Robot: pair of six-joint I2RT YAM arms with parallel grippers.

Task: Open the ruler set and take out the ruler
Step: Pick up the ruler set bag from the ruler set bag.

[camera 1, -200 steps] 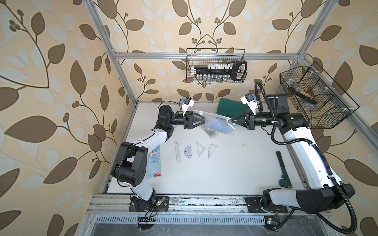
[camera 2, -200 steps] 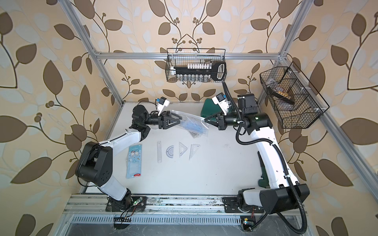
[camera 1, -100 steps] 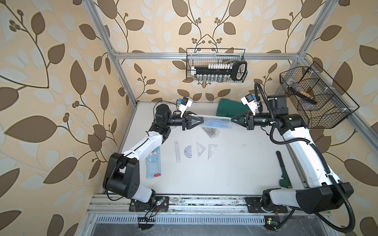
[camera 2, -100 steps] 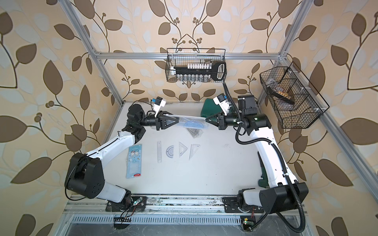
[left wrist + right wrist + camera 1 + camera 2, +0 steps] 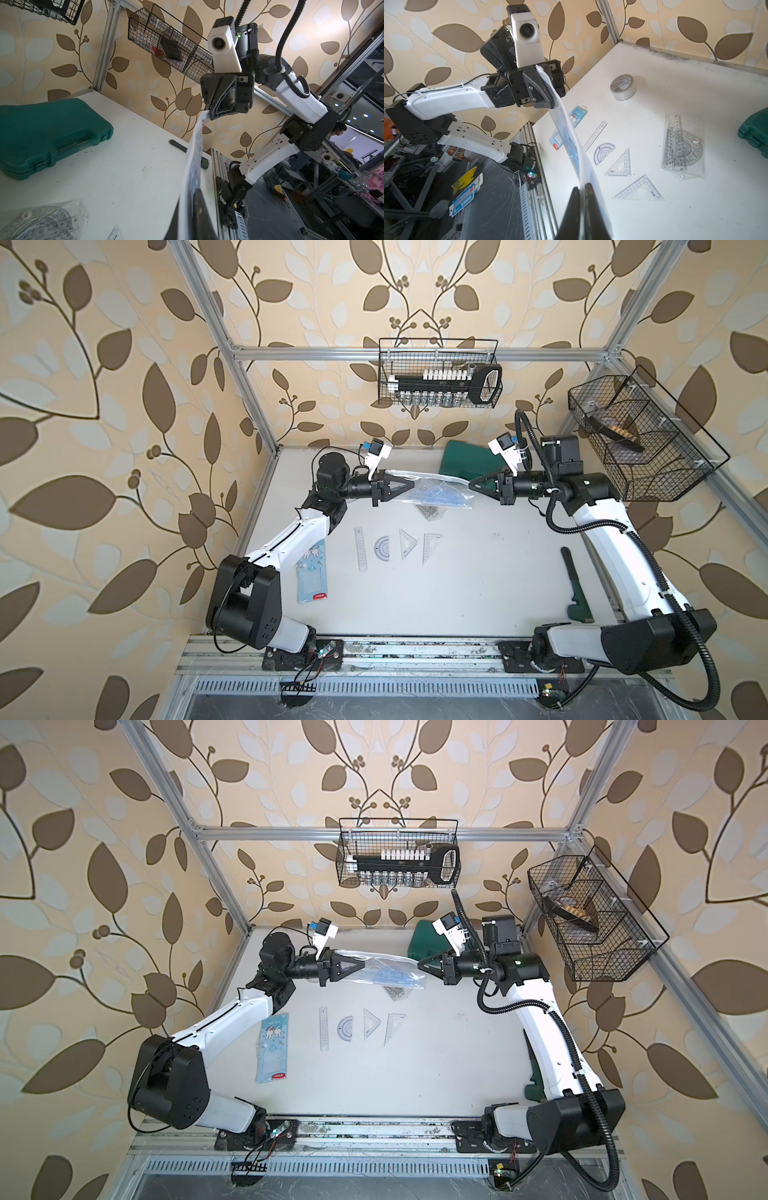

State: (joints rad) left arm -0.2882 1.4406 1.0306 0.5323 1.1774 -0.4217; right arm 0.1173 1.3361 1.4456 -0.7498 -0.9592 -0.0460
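A clear ruler-set pouch is held stretched above the white table, in the upper centre of both top views. One end is clenched by the left gripper and the other is pinched by the right gripper. Bluish drafting pieces are seen inside it, a curved protractor edge among them; whether a straight ruler is included cannot be told.

A second clear pouch, laid flat on the table just below the held one in the top views, is filled with a protractor, a set square and a ruler. A wire basket on the back wall is loaded with a black rail of white and metal sockets. A side basket at the upper right holds a dark object that cannot be made out. A green case is seen closed behind the held pouch.

A second earlier, the left jaws were spread wide around a sagging pouch. They are now closed on it, and the pouch has been drawn out nearly level.

Its long axis is run left to right across the frame, from gripper to gripper. A loose ruler at the frame's centre is laid with its long axis up and down.
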